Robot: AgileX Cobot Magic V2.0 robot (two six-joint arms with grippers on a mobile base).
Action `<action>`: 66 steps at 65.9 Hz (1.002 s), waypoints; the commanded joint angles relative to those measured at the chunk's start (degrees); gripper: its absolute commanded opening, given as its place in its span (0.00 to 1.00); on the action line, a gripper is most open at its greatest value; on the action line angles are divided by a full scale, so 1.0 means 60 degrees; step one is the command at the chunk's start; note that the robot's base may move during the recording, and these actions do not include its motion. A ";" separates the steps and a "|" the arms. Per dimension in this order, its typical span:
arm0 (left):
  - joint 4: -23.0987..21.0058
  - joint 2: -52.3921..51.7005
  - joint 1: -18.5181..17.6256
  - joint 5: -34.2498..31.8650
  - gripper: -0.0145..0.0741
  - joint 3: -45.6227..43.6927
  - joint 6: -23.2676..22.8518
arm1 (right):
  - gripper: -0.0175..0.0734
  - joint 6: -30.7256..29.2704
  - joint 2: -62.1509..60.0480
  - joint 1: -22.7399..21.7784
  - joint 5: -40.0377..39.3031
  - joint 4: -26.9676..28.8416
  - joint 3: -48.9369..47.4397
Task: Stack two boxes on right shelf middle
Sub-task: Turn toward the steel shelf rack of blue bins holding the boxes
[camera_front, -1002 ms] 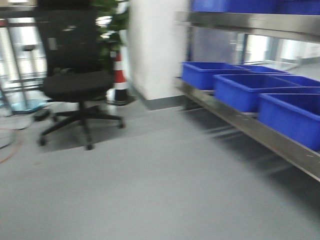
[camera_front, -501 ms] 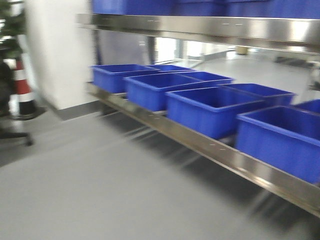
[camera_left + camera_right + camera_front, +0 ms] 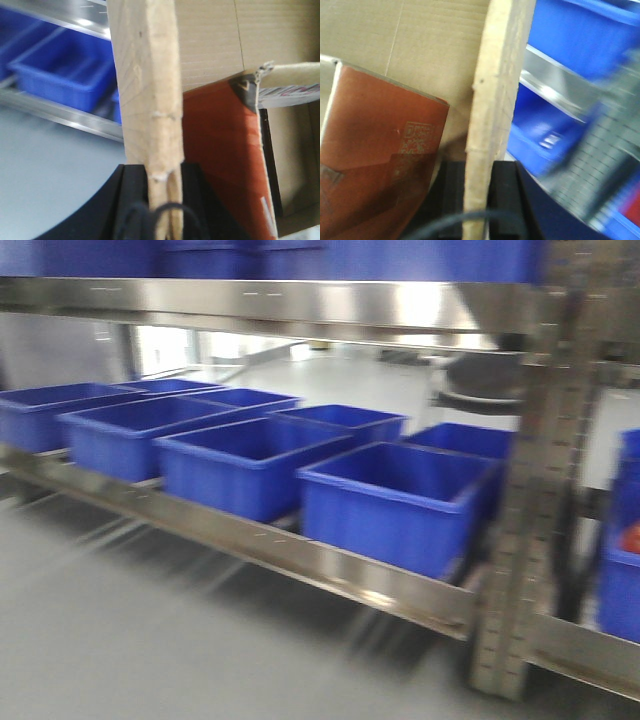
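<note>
The left gripper (image 3: 162,172) sits at the bottom of its wrist view. Its black fingers (image 3: 192,175) are closed on either side of a pale cardboard panel (image 3: 150,75) that is seen edge-on and rises straight up out of the frame. A thin black cable (image 3: 155,210) loops across the gripper's base.

Behind the panel is the brown face of a cardboard box (image 3: 210,40), with an orange-brown sheet (image 3: 220,140) below it.

The right gripper (image 3: 479,167) mirrors this. Its fingers pinch a second cardboard panel (image 3: 495,90), also edge-on and upright, with brown cardboard and an orange-brown printed surface (image 3: 375,135) to its left. Whether both panels belong to one box or two cannot be told.

Both arms hold the cardboard off any surface, in front of the rack.

The blurred front view shows the shelf (image 3: 300,550), a shiny steel board with a broad reflective lip. A row of blue bins (image 3: 380,510) stands on it side by side. A second steel board (image 3: 300,305) runs above, with more blue bins on top. A grey perforated upright (image 3: 525,540) stands at the right. One bin beyond it has something red inside, too blurred to name. The floor (image 3: 150,640) is smooth and grey.
</note>
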 commanded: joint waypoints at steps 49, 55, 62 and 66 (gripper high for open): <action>0.0044 -0.0160 0.0065 -0.0419 0.04 -0.0098 0.0028 | 0.02 -0.0093 -0.0139 -0.0056 -0.0496 -0.0235 -0.0120; 0.0044 -0.0160 0.0065 -0.0419 0.04 -0.0098 0.0028 | 0.02 -0.0093 -0.0139 -0.0056 -0.0496 -0.0235 -0.0120; 0.0044 -0.0160 0.0065 -0.0419 0.04 -0.0098 0.0028 | 0.02 -0.0093 -0.0139 -0.0056 -0.0496 -0.0235 -0.0120; 0.0044 -0.0160 0.0065 -0.0419 0.04 -0.0098 0.0028 | 0.02 -0.0093 -0.0139 -0.0056 -0.0496 -0.0235 -0.0120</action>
